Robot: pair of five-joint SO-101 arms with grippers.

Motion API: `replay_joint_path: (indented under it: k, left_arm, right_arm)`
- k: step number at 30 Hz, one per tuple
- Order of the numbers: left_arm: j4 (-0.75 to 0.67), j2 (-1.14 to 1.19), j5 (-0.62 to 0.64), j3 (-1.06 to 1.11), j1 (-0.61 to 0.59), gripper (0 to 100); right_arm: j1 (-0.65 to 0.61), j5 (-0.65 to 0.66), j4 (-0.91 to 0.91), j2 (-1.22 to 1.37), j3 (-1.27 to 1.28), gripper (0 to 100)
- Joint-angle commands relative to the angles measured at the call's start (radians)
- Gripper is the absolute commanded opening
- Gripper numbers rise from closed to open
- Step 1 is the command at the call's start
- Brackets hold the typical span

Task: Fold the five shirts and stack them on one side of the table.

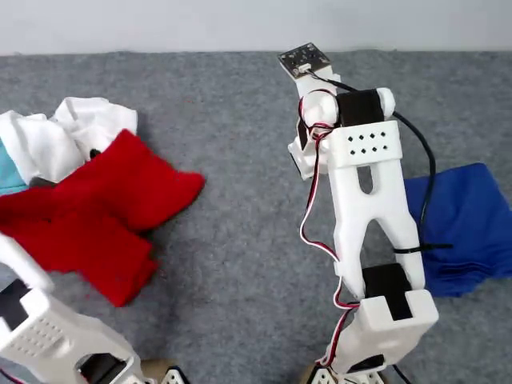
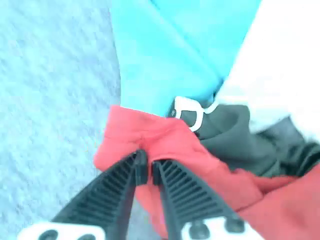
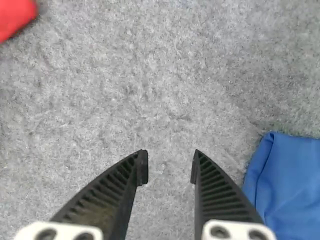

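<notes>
A grey felt table (image 1: 240, 264) seen from above, with two white robot arms rising from the bottom edge.

At the left of the frame lies a loose heap of unfolded clothes: a red shirt (image 1: 96, 208) spread on top, a crumpled white shirt (image 1: 56, 136) behind it at upper left, and a sliver of a teal shirt (image 1: 6, 170) at the far left edge. The left wrist camera also shows a dark garment (image 2: 230, 135) tucked among them.

The left gripper (image 2: 147, 172) has its fingers pressed nearly together over the red shirt's edge. It looks pinched onto the cloth, probably to drag it clear of the heap for folding.

At the right edge sits a blue shirt (image 1: 460, 228), already folded — likely the start of the stack.

The right arm (image 1: 372, 200) stretches up the middle-right of the frame. The right gripper (image 3: 169, 167) hangs over bare felt with its fingers apart, holding nothing, the blue shirt just beside it.
</notes>
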Motion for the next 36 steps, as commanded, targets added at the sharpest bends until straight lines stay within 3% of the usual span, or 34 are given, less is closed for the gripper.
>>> replay_joint_path:
  k: [1,5,8,12,15,19,23,29,32,36]
  left_arm:
    - [0.014,-0.071,-0.006,-0.102,-0.014,1]
    - [0.017,-0.072,-0.029,-0.171,0.061,3]
    - [0.017,-0.072,-0.109,-0.199,0.153,14]
    - [0.017,-0.068,-0.118,-0.200,0.253,26]
    - [0.015,-0.052,-0.118,-0.199,0.281,33]
    - [0.020,-0.055,-0.118,-0.191,0.285,35]
    - [0.020,-0.167,-0.133,-0.015,0.313,33]
    - [0.018,-0.457,-0.295,0.426,0.408,34]
    - [-0.003,-0.532,-0.377,0.638,0.405,34]
    - [-0.147,-0.540,-0.402,0.753,0.327,34]
  right_arm:
    - [-0.010,0.011,0.038,-0.044,0.003,15.5]
    - [-0.010,0.011,0.027,-0.048,0.071,15.5]
    - [-0.010,0.011,0.027,-0.053,0.095,15.5]
    - [-0.010,0.011,0.027,-0.053,0.097,15.5]
    - [-0.002,0.011,0.027,-0.051,0.098,15.5]
    - [-0.002,0.011,0.027,-0.047,0.100,15.5]
    - [-0.001,0.014,0.027,-0.044,0.100,15.5]
    - [-0.001,0.048,0.027,-0.044,0.101,15.5]
    - [-0.001,0.051,0.025,-0.044,0.114,15.5]
    - [-0.002,0.051,-0.008,-0.045,0.158,15.5]
